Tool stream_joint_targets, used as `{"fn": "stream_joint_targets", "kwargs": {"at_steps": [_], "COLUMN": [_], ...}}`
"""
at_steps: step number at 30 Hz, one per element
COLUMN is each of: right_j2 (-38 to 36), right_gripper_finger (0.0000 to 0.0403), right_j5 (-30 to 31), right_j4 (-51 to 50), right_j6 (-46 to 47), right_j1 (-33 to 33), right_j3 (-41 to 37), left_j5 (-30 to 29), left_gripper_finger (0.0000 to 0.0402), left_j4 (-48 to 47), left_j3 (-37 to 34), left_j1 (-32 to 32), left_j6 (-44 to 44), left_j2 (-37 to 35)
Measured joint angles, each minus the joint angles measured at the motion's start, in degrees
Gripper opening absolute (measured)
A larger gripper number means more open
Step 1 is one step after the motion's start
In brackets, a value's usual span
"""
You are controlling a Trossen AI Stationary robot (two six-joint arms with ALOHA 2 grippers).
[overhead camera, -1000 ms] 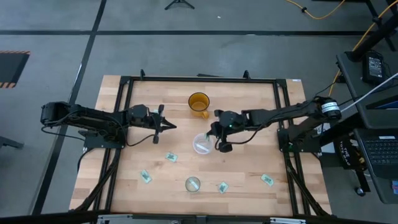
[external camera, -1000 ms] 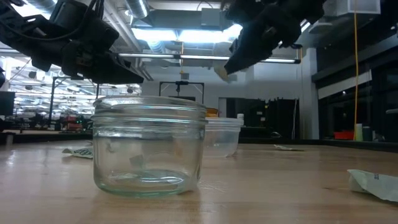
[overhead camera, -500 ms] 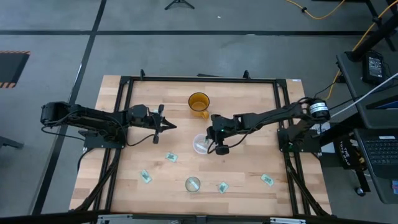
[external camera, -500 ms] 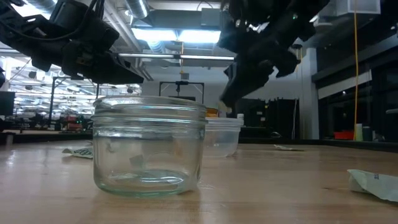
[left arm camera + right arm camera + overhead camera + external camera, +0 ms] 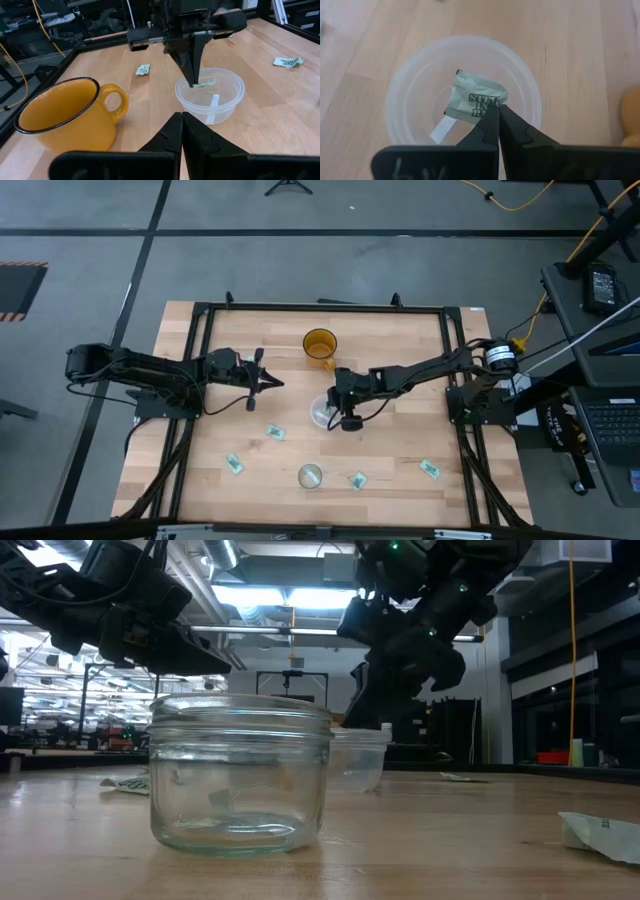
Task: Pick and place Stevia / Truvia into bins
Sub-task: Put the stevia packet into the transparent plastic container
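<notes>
My right gripper (image 5: 496,109) hangs over the wide clear bin (image 5: 316,418), shut on a crumpled green-and-white Stevia sachet (image 5: 472,102). The left wrist view shows it pointing down into the bin's mouth (image 5: 195,80). The left gripper (image 5: 181,116) waits shut and empty, hovering left of the bin (image 5: 265,383). The smaller glass bin (image 5: 310,476) stands near the table's near edge. Loose sachets lie flat on the wood (image 5: 275,434), (image 5: 234,465), (image 5: 358,480), and one more (image 5: 430,469). My right gripper pinches the sachet by one edge (image 5: 490,106) between its two fingertips, coming from above and pointing down. The sachet is creased and sticks out sideways from the fingertips, about level with the bin's rim (image 5: 204,83).
An orange mug (image 5: 320,345) stands just beyond the wide bin, toward the far edge. A white label strip (image 5: 214,102) is on the bin's wall. Black frame rails run along the table's sides (image 5: 195,380). Bare wood lies right of the bin.
My right gripper has moved toward the table's left and downward, lowering the sachet over the wide bin's mouth. It has stayed shut on the sachet.
</notes>
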Motion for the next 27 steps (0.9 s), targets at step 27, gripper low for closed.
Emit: {"fn": "stream_joint_targets", "kwargs": {"at_steps": [27], "right_j2": [0.7], "right_gripper_finger": [0.0079], "right_j5": [0.0], "right_j4": [0.7], "right_j6": [0.8], "right_j1": [0.0], "right_j3": [0.0], "left_j5": [0.0], "left_gripper_finger": [0.0003], "left_j4": [0.0], "left_j3": [0.0], "left_j1": [0.0], "left_j6": [-0.1], "left_j2": [0.0]}}
